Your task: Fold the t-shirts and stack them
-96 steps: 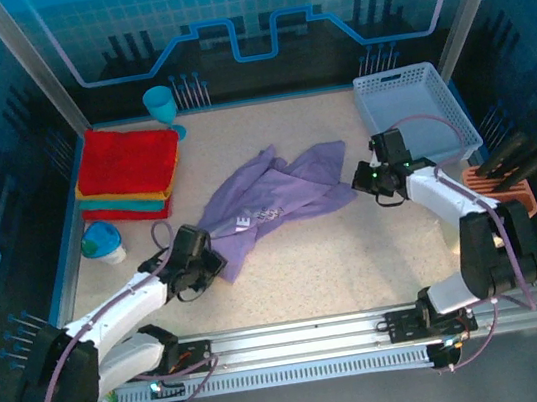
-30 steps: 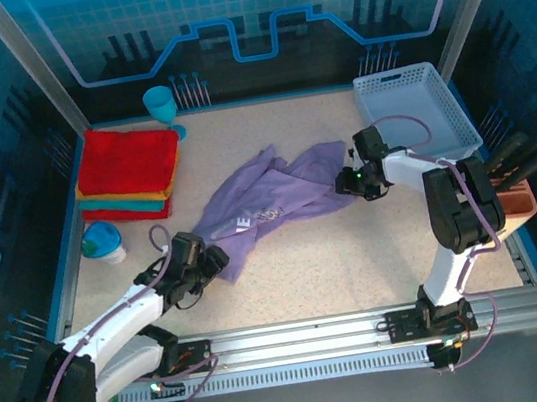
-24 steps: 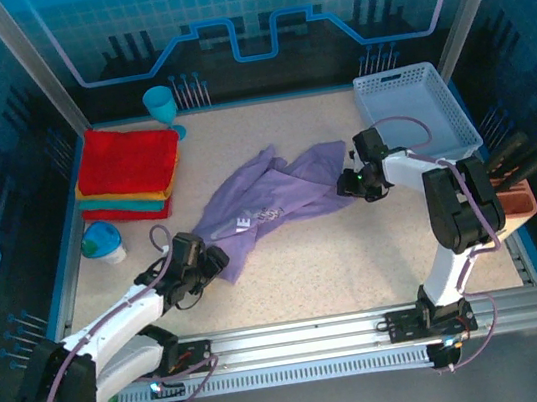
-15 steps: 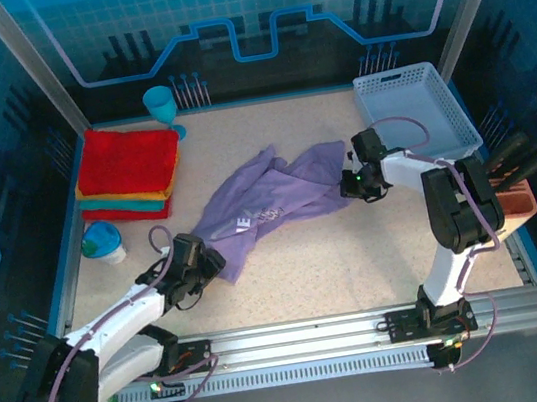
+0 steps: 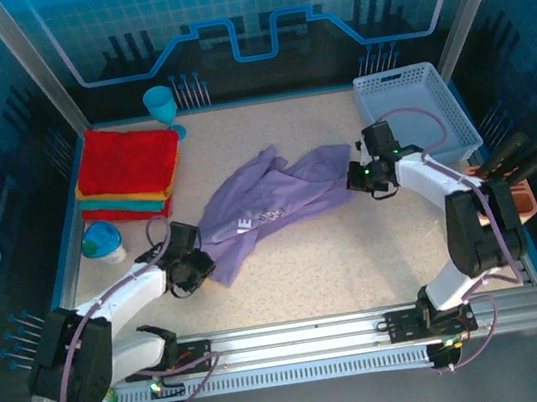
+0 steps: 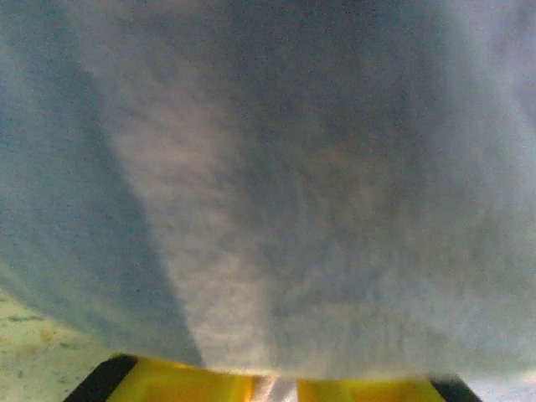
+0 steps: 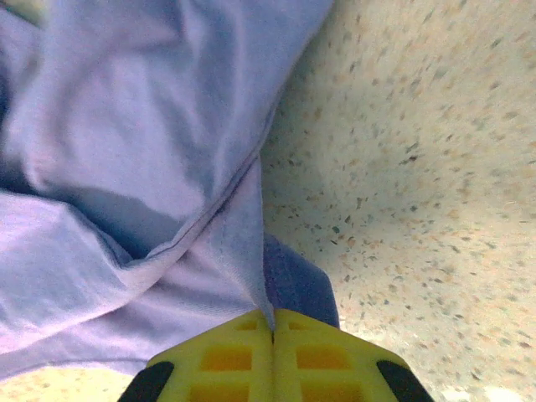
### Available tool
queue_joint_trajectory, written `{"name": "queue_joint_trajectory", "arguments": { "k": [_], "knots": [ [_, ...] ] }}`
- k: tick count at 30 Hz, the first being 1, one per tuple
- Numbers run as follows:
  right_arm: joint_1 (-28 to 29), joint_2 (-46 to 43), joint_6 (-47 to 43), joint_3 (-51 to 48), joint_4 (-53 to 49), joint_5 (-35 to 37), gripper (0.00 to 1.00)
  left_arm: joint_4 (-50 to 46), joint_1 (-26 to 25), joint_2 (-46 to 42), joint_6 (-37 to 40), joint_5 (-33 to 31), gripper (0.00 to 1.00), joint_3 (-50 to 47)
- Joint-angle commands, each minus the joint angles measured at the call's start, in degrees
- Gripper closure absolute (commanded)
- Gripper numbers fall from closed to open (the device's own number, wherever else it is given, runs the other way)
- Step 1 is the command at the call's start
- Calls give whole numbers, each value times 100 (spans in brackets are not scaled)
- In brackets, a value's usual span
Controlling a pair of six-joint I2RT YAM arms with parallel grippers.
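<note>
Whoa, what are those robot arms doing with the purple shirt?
They're getting ready to fold it. The purple t-shirt lies crumpled in the middle of the table. The right gripper has its fingers pinched shut on the shirt's right edge. The left gripper is at the near-left corner, cloth draped over it, so its grip is unclear. Folded red, yellow and teal shirts sit stacked at the back left.

Both arms stretch forward and low. The right hand (image 5: 356, 180) pinches the purple t-shirt (image 5: 269, 201), pads pressed together; the left hand (image 5: 202, 264) has its jaws perhaps nearly together.
</note>
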Motion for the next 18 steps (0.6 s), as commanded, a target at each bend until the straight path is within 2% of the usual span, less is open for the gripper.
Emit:
{"name": "queue_joint_trajectory", "arguments": {
  "k": [1,3,9,13,18],
  "knots": [
    [-145,-448,97,58,-524,-100,100,2238,538,803,500,208,94,266],
    [-173,-632,81,89,-732,-85,100,2000,674,989,774,347,100,677],
    [-418,-1227,32,63,-1073,95,100,917,1209,1469,1694,957,100,2055],
    [-572,-1245,-82,84,-1193,136,100,77,1710,1368,2044,1680,100,2726],
    [-716,-1175,-62,33,-1129,149,100,-1148,1818,656,2376,1429,100,3219]
  ]
}}
